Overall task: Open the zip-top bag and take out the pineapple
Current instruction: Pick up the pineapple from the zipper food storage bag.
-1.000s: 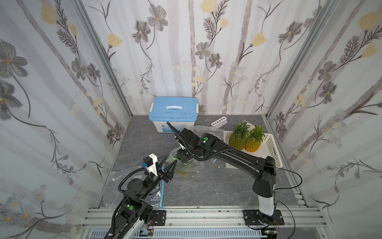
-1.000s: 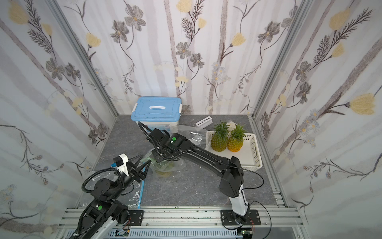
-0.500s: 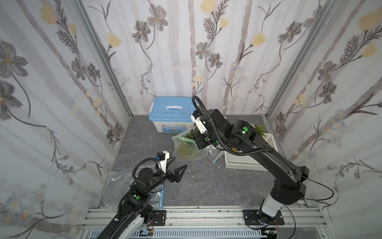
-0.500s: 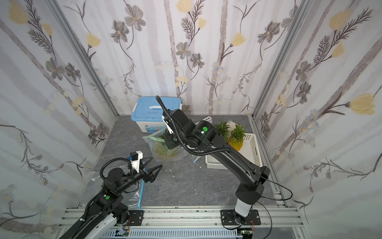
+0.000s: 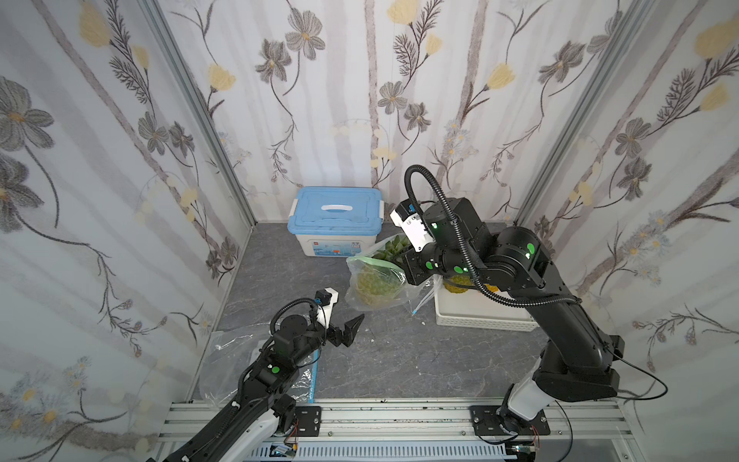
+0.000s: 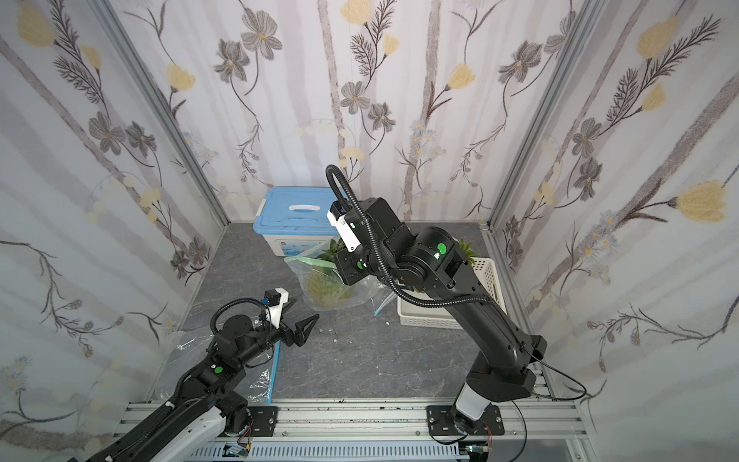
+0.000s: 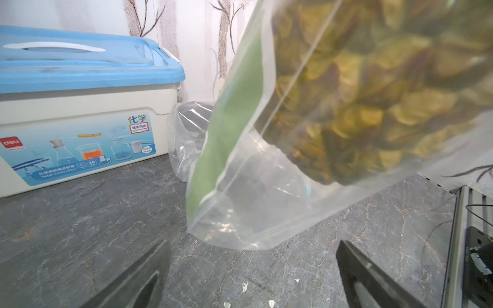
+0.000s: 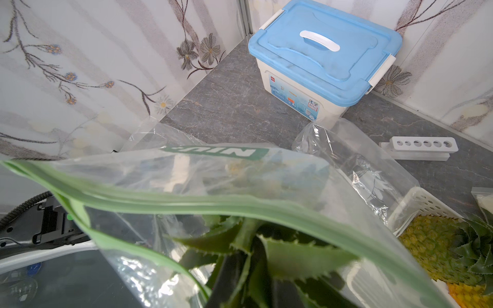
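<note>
The clear zip-top bag [image 5: 378, 298] with green zip strips hangs in the air over the middle of the table, in both top views [image 6: 360, 298]. The pineapple [image 5: 374, 282] sits inside it, and its crown leaves [image 8: 280, 256] poke out through the parted mouth. My right gripper [image 8: 256, 288] is shut on those leaves and carries fruit and bag together. My left gripper [image 5: 352, 326] stands wide open, low and just in front of the bag. In the left wrist view the bag's lower corner [image 7: 234, 226] hangs above the gap between the fingers [image 7: 144, 274], touching nothing.
A blue-lidded storage box [image 5: 336, 212] stands at the back wall. A white basket [image 5: 480, 316] with other pineapples [image 8: 432, 248] sits right of the bag. Empty clear bags lie front left [image 5: 228, 360] and near the box [image 8: 360, 160]. A white holed rack [image 8: 421, 145] lies beside them.
My right arm has lifted the bag and pineapple off the table, up and to the right. My left gripper has opened wide and swung toward the bag's underside.
</note>
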Available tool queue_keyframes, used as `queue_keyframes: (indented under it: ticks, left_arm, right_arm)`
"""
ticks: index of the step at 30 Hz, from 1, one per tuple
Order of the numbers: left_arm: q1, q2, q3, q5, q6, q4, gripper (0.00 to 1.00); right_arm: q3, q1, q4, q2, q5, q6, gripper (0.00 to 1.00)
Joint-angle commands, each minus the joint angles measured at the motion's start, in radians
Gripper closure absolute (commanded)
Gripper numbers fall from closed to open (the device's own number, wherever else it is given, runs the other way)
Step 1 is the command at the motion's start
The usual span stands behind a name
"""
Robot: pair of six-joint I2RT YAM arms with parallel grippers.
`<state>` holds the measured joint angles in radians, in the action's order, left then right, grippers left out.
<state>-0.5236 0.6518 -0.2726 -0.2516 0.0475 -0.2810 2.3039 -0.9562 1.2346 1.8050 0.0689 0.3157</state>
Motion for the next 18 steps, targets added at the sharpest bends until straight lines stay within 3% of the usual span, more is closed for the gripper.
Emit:
queue_keyframes:
  ticks: [1,8,16,17,18]
  left_arm:
    - [0.0,0.032,-0.016,0.042,-0.086,-0.1,0.0]
    - [0.0,0.091,-0.051,0.015,-0.139,-0.142,0.0]
    - [0.0,0.311,-0.158,-0.087,-0.171,-0.237,0.01]
    - [0.0,0.336,-0.174,-0.097,-0.177,-0.243,0.07]
    - [0.0,0.359,-0.192,-0.11,-0.181,-0.245,0.2]
  right_arm:
    - [0.009,-0.001,-0.054,-0.013,-0.021,-0.016,1.0]
    - [0.009,-0.002,-0.073,-0.029,-0.072,-0.018,1.0]
    - [0.009,-0.021,-0.079,-0.035,-0.106,-0.014,1.0]
    - [0.007,-0.022,-0.077,-0.038,-0.102,-0.012,1.0]
    - [0.008,-0.023,-0.074,-0.04,-0.098,-0.01,1.0]
